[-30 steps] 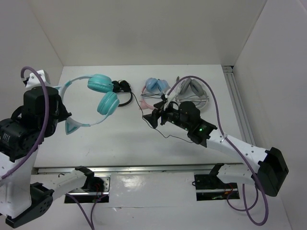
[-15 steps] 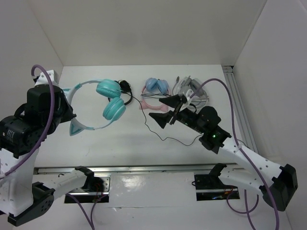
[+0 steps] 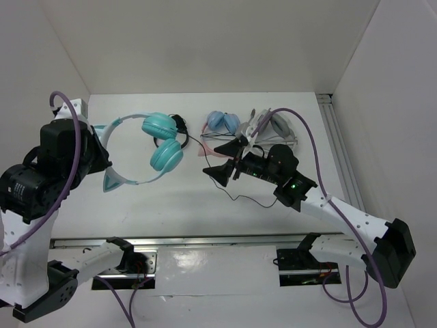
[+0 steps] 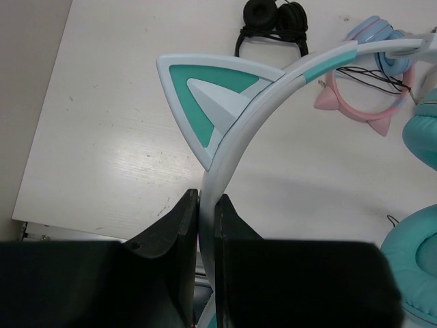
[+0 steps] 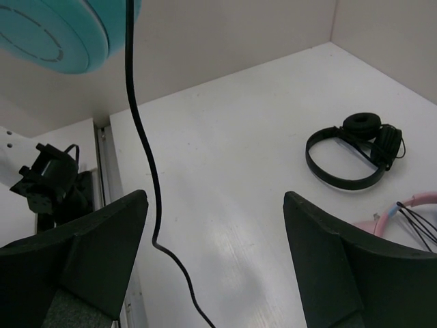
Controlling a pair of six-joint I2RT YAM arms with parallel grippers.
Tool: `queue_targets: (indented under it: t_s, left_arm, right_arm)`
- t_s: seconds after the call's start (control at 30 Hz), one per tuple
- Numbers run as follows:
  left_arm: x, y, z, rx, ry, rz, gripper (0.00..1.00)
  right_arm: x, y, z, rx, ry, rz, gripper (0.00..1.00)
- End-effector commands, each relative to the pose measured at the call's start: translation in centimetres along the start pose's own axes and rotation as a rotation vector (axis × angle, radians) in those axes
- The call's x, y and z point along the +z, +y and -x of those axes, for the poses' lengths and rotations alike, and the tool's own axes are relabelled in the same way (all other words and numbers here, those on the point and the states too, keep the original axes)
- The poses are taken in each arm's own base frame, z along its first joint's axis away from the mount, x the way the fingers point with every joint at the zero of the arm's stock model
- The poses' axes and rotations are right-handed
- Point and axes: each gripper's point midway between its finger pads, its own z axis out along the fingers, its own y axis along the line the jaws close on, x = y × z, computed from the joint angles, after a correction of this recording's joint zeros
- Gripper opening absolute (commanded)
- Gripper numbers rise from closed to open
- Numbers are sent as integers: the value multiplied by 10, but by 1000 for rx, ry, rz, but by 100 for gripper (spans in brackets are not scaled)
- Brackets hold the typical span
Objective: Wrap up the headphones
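Looking from the top camera, I see the teal headphones (image 3: 166, 156) lifted off the white table (image 3: 171, 198) on the left side, with the two ear cups near each other and the white headband (image 3: 119, 123) making an arc toward my left arm. The left claw (image 4: 207, 205) is clamped on this headband: in the left wrist view both fingers press on the band from each side, just below one cat ear (image 4: 205, 96), and the band curves up and away to the right. The thin black cable (image 3: 239, 198) goes from the cups across the table toward the right arm. The right claw (image 3: 222, 160) stands wide apart and holds nothing. In the right wrist view the cable (image 5: 130, 102) comes down from a teal ear cup (image 5: 61, 31) and passes between the two fingers, close to the one on the left of the picture; I cannot tell if it touches it. Behind, on the table, lie a small black pair (image 5: 351, 154) and a pink-band pair (image 4: 362, 102).
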Motion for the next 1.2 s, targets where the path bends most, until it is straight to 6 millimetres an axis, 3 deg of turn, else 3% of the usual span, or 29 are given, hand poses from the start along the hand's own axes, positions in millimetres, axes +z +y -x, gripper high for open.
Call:
queue_targets:
  t_s: [0.0,0.13,0.23,0.27,0.33,0.37,0.4,0.43,0.57,0.63,0.67,0.87,1.0,1.17]
  left_arm:
    - [-3,-15,26,-72,-106,-73,0]
    - [2,-16,23,-72,-95,-69,0]
    - [1,-22,23,-74,-90,-101,0]
    - [-2,-25,28,-90,-103,-118,0]
    - [-5,-26,27,-92,-103,-140,0]
    - [-5,-28,29,-105,-111,-145,0]
    - [-5,-28,29,-105,-111,-145,0]
    - [-11,-27,32,-121,-126,-153,0]
    - [-19,-28,36,-130,-143,-181,0]
    - [-23,-32,37,-132,-143,-206,0]
    - [-26,-36,37,-132,-139,-238,0]
    - [-37,-47,34,-139,-128,-324,0]
    - [-42,-53,39,-162,-134,-356,0]
    - [-57,-50,56,-222,-185,-362,0]
  right_arm:
    - [3,11,14,-8,-43,53,87]
    - [-1,18,17,-16,-64,67,82]
    - [8,10,-6,-16,-3,58,73]
    - [11,8,-13,-9,13,56,64]
    - [16,-5,-43,3,71,0,54]
    - [17,-9,-50,5,77,-21,41]
    - [19,-10,-51,9,62,-32,11]
    - [16,-16,-59,37,63,-76,1]
    - [16,-15,-58,46,34,-73,2]
    - [17,-13,-55,43,25,-59,8]
    - [17,-9,-56,52,28,-38,16]
    - [13,15,-22,51,-82,55,32]
    - [12,19,-29,48,-76,58,37]
    - [12,0,-73,64,13,-33,37]
